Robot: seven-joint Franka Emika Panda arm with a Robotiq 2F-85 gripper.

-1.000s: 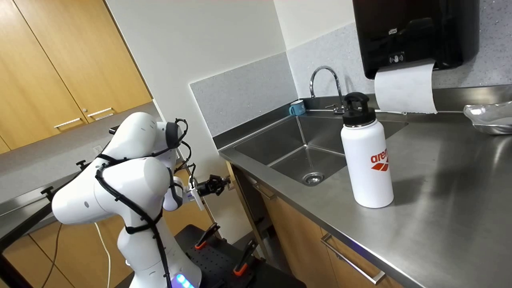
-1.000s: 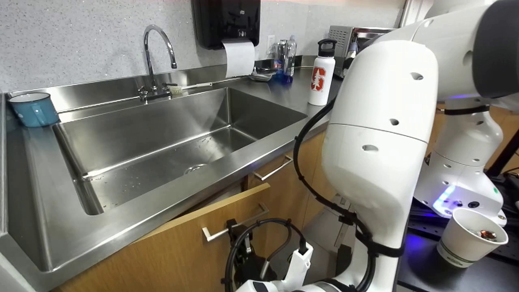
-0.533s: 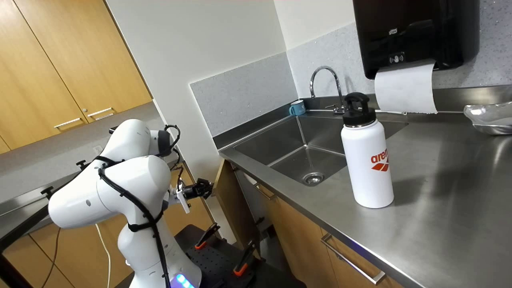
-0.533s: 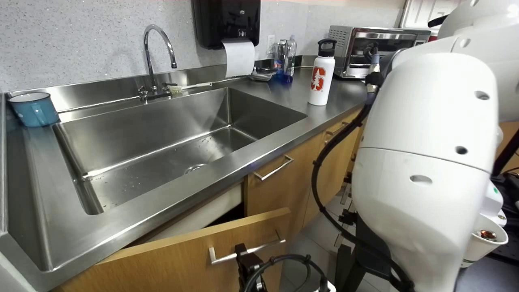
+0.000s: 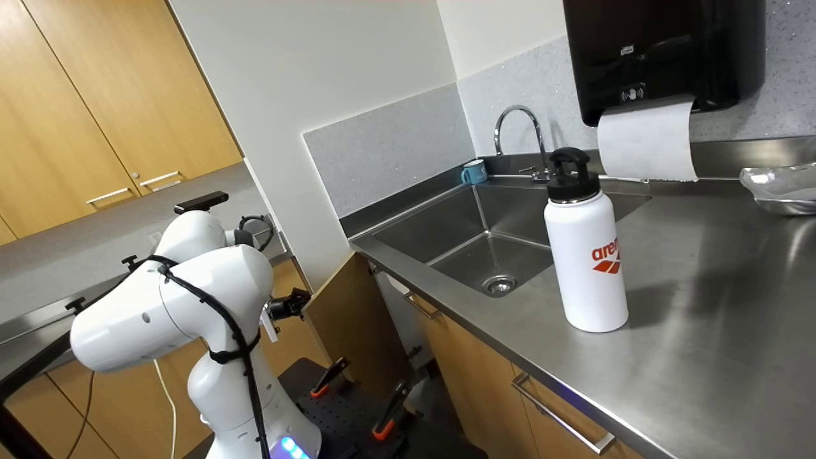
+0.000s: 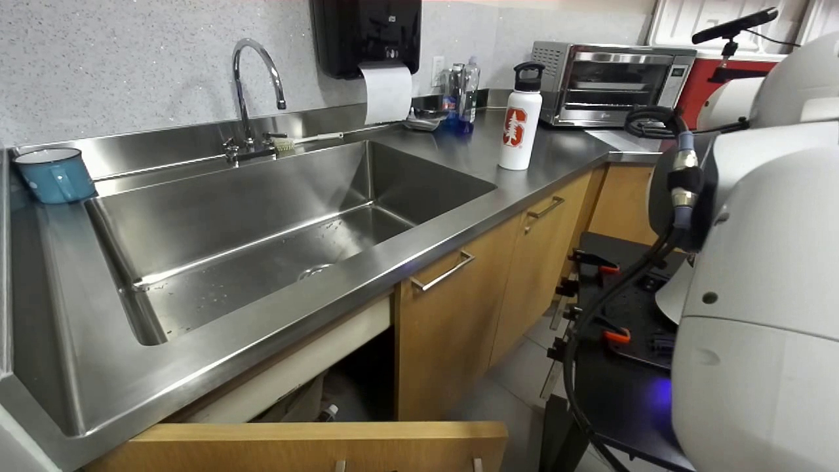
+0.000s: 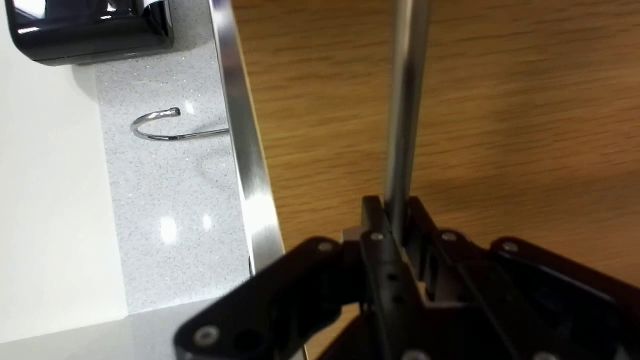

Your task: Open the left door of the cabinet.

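Note:
The honey-brown cabinet [image 5: 459, 376] has a stainless steel top [image 6: 288, 295]. Its left door [image 5: 360, 312] stands swung wide out from the front, and its top edge also shows in an exterior view [image 6: 314, 432]. The dark cabinet inside [image 6: 367, 377] shows behind it. In the wrist view my gripper [image 7: 393, 202] is shut on the silver bar handle [image 7: 411, 80], with one finger on each side of the bar and the door face [image 7: 510, 125] behind. In an exterior view the gripper [image 5: 306, 299] is at the door's free edge. The handle is mostly cut off by the frame in an exterior view [image 6: 477, 465].
The neighbouring cabinet door [image 6: 452, 334] is closed. A sink [image 6: 262, 229], a white bottle [image 6: 521, 131] and a blue mug [image 6: 56, 176] are on the counter. The black robot table [image 5: 344, 401] with clamps [image 5: 390, 411] stands close to the open door.
The door has swung much farther out from the cabinet front. My gripper has moved with its handle away from the sink, and the arm has drawn back toward its base.

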